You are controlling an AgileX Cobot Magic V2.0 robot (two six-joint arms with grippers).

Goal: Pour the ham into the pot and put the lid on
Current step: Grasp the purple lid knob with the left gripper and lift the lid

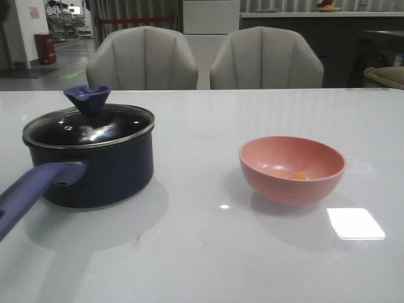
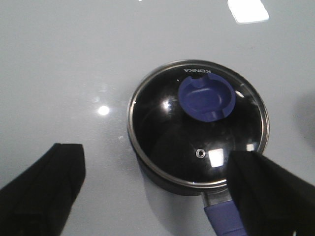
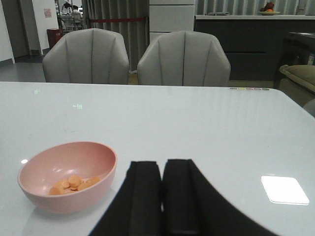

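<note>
Far left of the white table (image 1: 202, 265): the pot (image 1: 101, 170), dark navy, upright, long purple-blue handle reaching toward the near left edge. Seated squarely on its rim: the lid (image 1: 88, 126), clear glass in a metal band, dark blue flared knob at centre, small vent hole visible from the left wrist view. Pot therefore closed; lid to come off before any pouring. Above the pot: left gripper (image 2: 157, 191), fingers spread wide either side of the lid's near rim, holding nothing, not touching glass or pot. Judged handling of the lid: rigid, fairly heavy for its size, breakable, glass and band slick; best hold on the flared knob, whose undercut should resist slipping, not on the rim. Right of centre, well apart from the pot: pink bowl (image 1: 292, 169), upright, with the ham (image 3: 74, 184) lying loose at its bottom as several small orange-yellow pieces. Judged light, loose, likely to slide out all at once when tipped; bowl wall smooth, so a firm pinch on the rim advised. Further right, near the bowl but not touching: right gripper (image 3: 162, 196), fingers pressed together, nothing between them.
</note>
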